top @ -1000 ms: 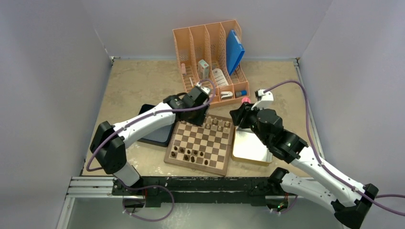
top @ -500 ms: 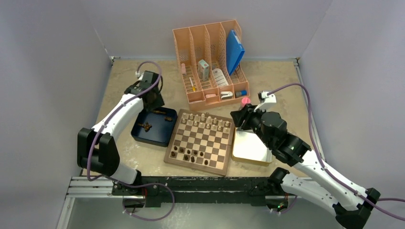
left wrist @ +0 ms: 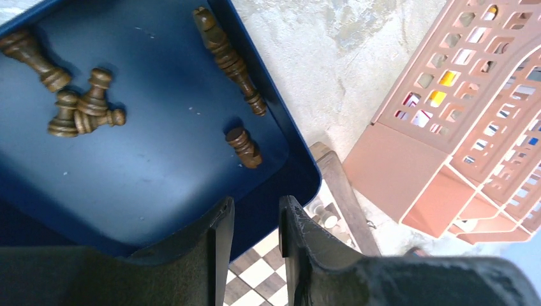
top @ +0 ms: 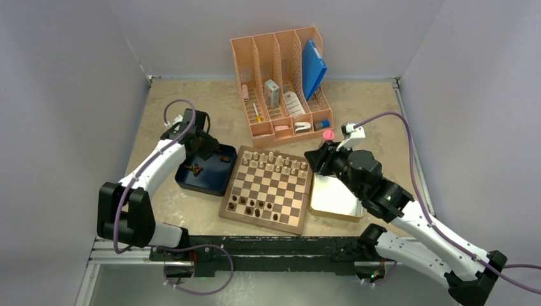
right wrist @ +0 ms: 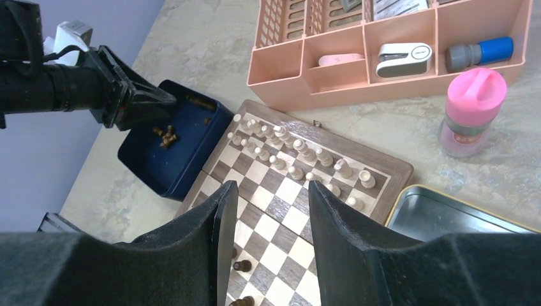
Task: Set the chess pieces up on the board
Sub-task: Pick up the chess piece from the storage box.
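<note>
The board (top: 260, 222) lies mid-table. Several dark chess pieces (top: 252, 204) stand on its near rows, and pale pieces (top: 274, 162) fill the far rows. More dark chess pieces (left wrist: 83, 108) lie toppled in the dark blue tray (left wrist: 159, 172), one long piece (left wrist: 229, 57) against its wall and a pawn (left wrist: 244, 146) near the corner. My left gripper (left wrist: 256, 207) hovers over the tray's corner closest to the board, open, nothing between its fingers. My right gripper (right wrist: 273, 191) hangs open and empty above the board's right side.
An orange desk organizer (top: 284, 83) with small items stands behind the board. A pink-capped bottle (right wrist: 472, 111) stands near the board's far right corner. A shiny metal tin (top: 335, 197) lies right of the board, under the right arm.
My left arm has swung from the board's far left corner out to the blue tray, and its jaws have narrowed. The right arm has barely moved.
</note>
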